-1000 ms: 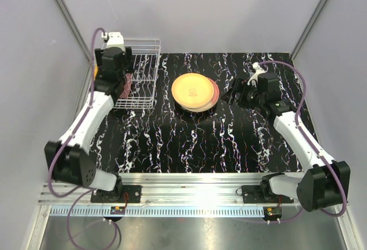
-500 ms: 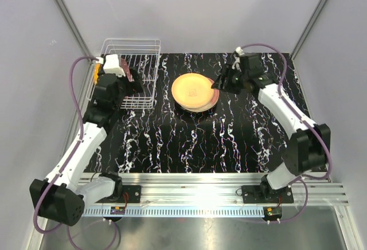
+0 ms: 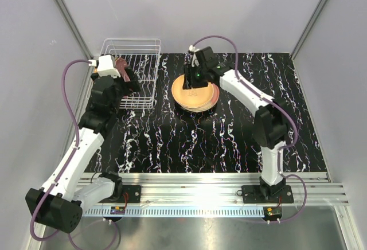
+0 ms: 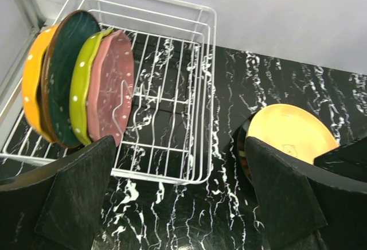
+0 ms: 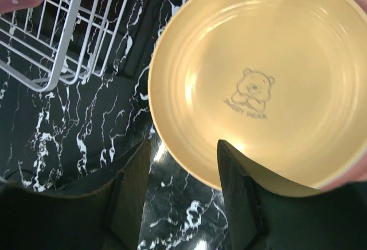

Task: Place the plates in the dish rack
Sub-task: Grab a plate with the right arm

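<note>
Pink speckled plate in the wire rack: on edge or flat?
On edge: the pink speckled plate stands in the white wire dish rack beside a green plate.

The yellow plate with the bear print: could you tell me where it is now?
In the top view, the yellow plate lies atop the stack in the middle, just right of the dish rack, with the right gripper over its far rim.

1. My bench is covered by a black mat (image 3: 229, 141) veined with white marbling.
2. Pale grey walls (image 3: 200, 9) close my cell on the left, back and right.
3. Slim aluminium posts (image 3: 67, 15) slant up the two back corners.
4. A ribbed metal rail (image 3: 189, 182) crosses the near edge, and overhead light glares off it.
5. In front of that lies a brushed steel sheet (image 3: 189, 233), dull and faintly reflective.
</note>
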